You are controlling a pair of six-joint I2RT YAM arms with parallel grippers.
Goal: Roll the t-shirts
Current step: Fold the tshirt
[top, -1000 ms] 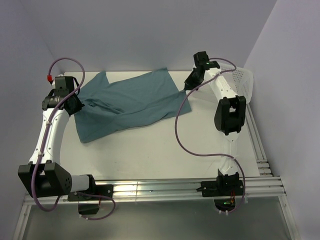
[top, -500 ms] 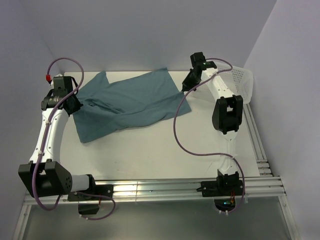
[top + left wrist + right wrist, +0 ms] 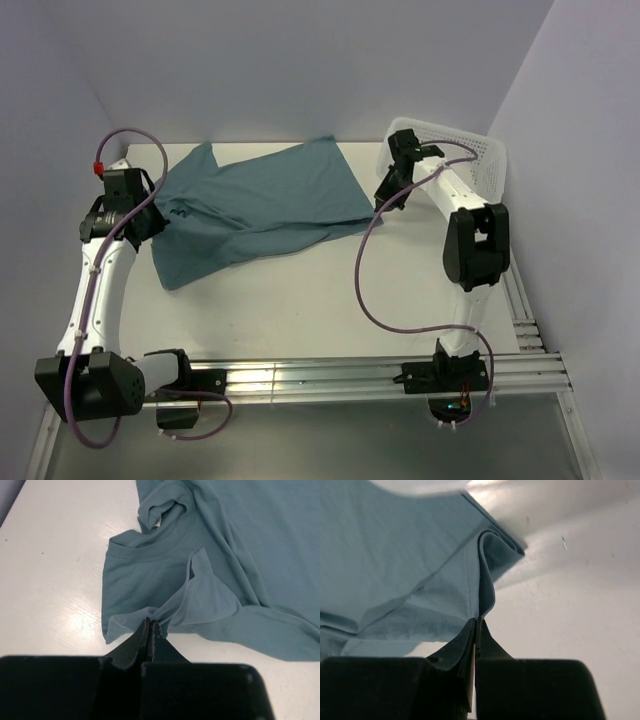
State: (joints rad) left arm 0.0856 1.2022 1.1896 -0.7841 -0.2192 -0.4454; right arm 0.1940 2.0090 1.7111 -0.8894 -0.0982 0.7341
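Plain teal-blue thin-cloth t-shirt [image 3: 265, 205] lies rumpled on the white surface [image 3: 300, 310]. Left gripper [image 3: 150, 626] is clenched on bunched cloth near the collar. Right gripper [image 3: 476, 622] is clenched on the opposite folded edge.

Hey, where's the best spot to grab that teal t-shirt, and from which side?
Take the t-shirt by its raised edge folds, coming in low from each outer side. The left gripper is shut on a thin fold near the collar; the right gripper pinches the doubled right edge. The flat middle gives fingers nothing to bite.
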